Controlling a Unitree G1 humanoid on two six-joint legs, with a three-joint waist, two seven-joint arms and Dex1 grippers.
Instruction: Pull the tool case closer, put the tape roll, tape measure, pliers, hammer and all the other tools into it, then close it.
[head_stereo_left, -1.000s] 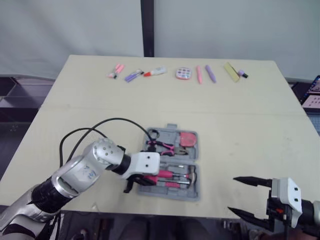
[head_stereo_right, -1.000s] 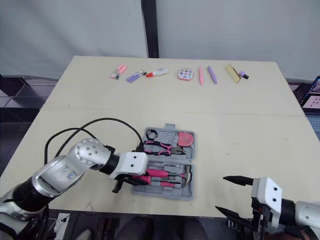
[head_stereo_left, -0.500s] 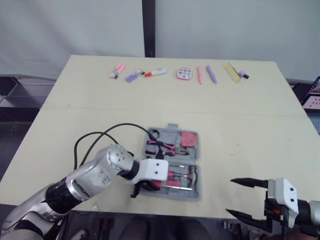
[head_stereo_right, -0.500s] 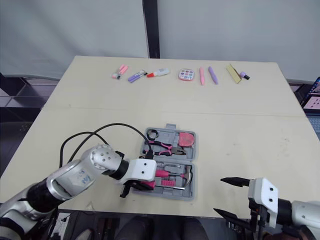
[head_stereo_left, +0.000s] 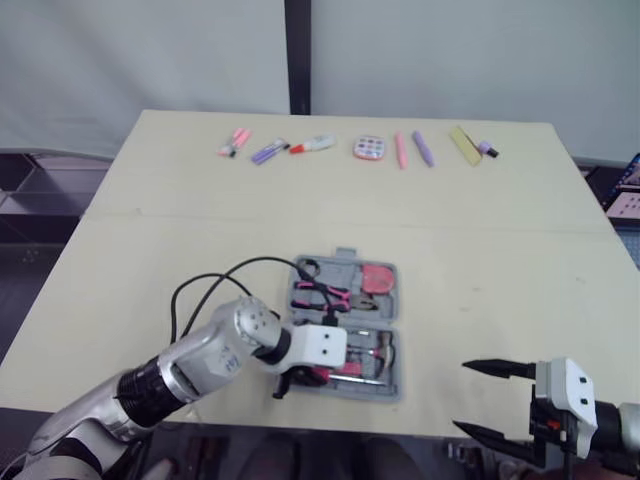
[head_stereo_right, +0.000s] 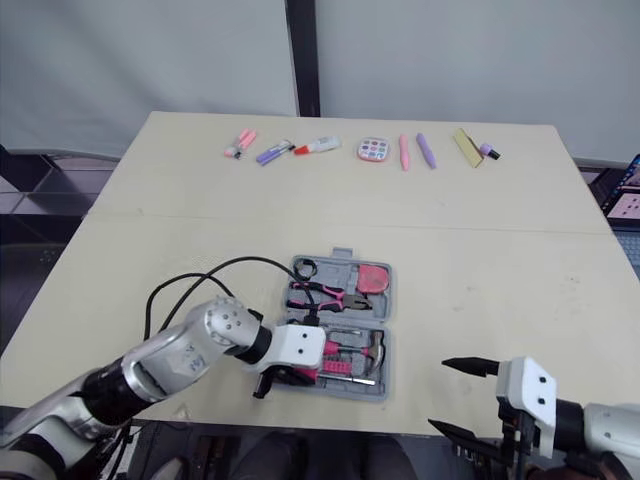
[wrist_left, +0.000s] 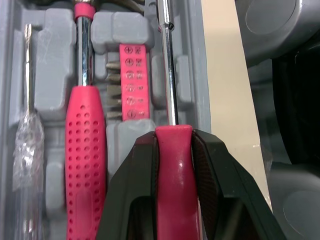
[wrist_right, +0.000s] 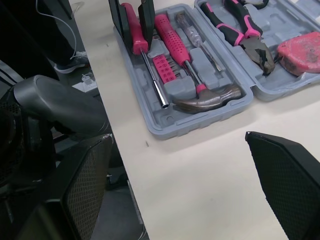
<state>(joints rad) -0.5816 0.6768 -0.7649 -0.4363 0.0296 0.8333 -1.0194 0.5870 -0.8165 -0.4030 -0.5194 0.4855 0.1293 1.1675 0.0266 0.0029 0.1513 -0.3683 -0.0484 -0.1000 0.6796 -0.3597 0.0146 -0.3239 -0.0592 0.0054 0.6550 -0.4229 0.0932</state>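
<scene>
My left pincer (wrist_left: 173, 137) is closed to a narrow gap on the screwdriver (wrist_left: 167, 65). The wrist view shows both pads on its pink handle, where the head view has my wrist over the grip. The screwdriver lies along the nearest slot of the open tool case (wrist_right: 170, 129), hammer (wrist_left: 85, 130) beside it, pliers (wrist_right: 240, 30) and tape measure (wrist_right: 302, 50) in the far half — my right pincer (head_stereo_left: 463, 398) hangs wide open, well apart.

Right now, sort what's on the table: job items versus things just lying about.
Job: tool case, hammer, pliers, tape measure, screwdriver gripped by the left end effector.
Lying about: far-edge row of pink pen, purple pen, round palette, white tube.
</scene>
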